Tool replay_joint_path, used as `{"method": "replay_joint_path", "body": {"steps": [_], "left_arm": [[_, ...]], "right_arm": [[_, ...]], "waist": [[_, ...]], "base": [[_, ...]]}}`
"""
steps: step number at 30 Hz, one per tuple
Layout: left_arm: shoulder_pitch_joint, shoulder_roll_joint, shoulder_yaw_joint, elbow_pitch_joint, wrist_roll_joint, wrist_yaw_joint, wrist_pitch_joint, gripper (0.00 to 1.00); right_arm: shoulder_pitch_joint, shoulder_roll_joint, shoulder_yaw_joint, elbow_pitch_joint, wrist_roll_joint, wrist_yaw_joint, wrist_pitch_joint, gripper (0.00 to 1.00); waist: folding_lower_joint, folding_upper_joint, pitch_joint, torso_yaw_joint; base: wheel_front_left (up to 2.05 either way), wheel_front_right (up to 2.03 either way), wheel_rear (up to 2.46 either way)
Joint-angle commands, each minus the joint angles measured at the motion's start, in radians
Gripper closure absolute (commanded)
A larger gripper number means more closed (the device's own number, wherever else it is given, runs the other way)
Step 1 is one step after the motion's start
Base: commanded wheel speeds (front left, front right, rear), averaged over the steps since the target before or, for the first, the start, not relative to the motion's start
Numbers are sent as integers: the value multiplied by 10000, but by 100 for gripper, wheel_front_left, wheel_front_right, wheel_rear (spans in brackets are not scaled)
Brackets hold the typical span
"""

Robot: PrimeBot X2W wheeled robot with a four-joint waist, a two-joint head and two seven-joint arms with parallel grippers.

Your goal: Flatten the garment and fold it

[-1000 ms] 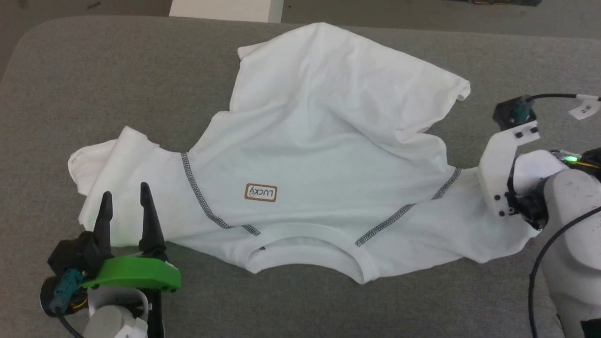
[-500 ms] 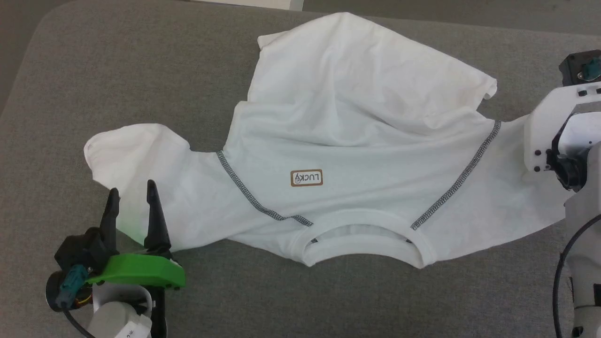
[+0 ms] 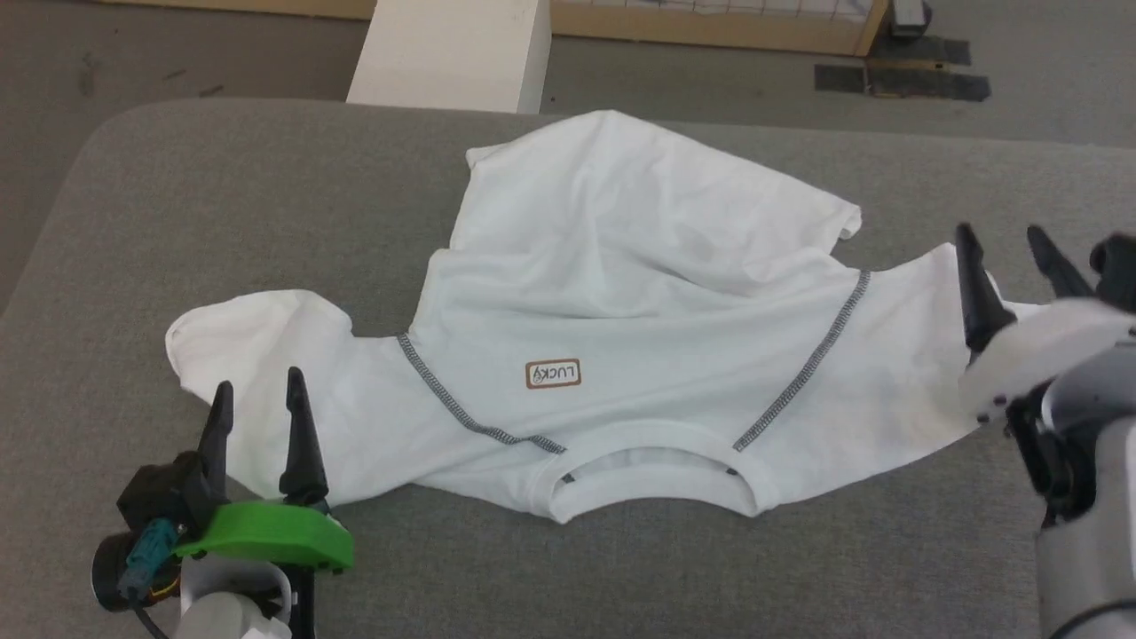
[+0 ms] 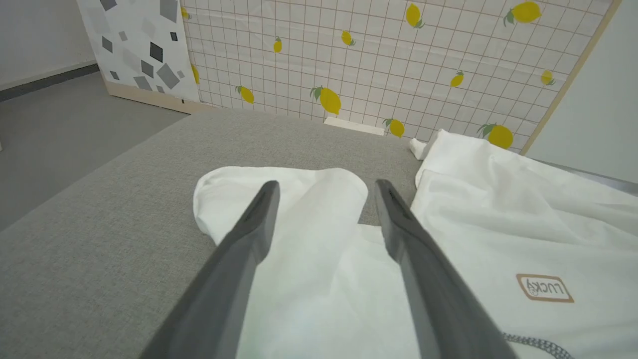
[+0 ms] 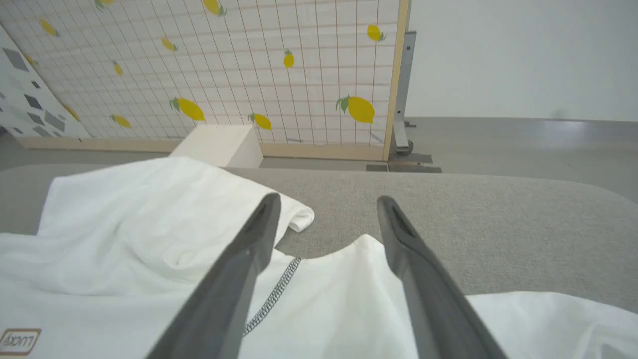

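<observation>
Looking down from the head view, the garment, a large thin white shirt with grey zigzag-stitched seams and a round neck, lies face up on the grey padded tabletop. Its collar is at the near edge and its body runs toward the far side. A small brown-outlined chest patch sits near the middle. The right sleeve lies fairly smooth out to the right, but the left sleeve ends in a rounded, doubled-over lump. The far half of the body is rumpled, with a hem corner turned under at the far right. A white box stands on the floor beyond the table.

The left gripper hovers at the near left over the left sleeve, its jaws apart and empty. The right gripper is blurred at the right edge over the middle of the right sleeve. Its jaws are also apart, and it probably has no cloth between them.

In the left wrist view, the left gripper's dark fingers straddle the bunched sleeve end without pinching it.

In the right wrist view, the right gripper's fingers spread above the sleeve and seam, and the turned hem corner lies just beyond them.

By my judgement, flattening is partly done. The shoulders and right sleeve are spread out. The left sleeve, the far hem and the creases across the body are left to smooth, and no fold has been made yet.
</observation>
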Motion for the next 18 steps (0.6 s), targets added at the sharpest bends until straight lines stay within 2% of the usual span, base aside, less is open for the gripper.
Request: {"method": "replay_joint_path", "body": {"steps": [1, 6, 11, 14, 18], "left_arm": [[147, 45, -9, -13, 28, 4, 38, 0], [367, 41, -38, -49, -30, 52, 124, 0], [469, -5, -93, -136, -70, 115, 165, 0], [488, -12, -112, -187, -89, 141, 166, 0], [482, 0, -145, -218, -110, 146, 163, 0]], "right_arm": [[683, 182, -98, -387, 237, -15, -154, 0], [2726, 558, -265, -1382, 829, -15, -200, 0], [4082, 638, -225, -1741, 1502, -15, 377, 0], [4226, 641, -124, -1690, 1661, -15, 909, 0], [3692, 643, -47, -1285, 1441, -15, 2135, 0]], "waist": [[0, 0, -576, -563], [0, 0, -776, -963], [0, 0, -741, -1203], [0, 0, -655, -1276], [0, 0, -529, -1287]], "base": [[0, 0, 0], [0, 0, 0], [0, 0, 0], [0, 0, 0], [0, 0, 0]]}}
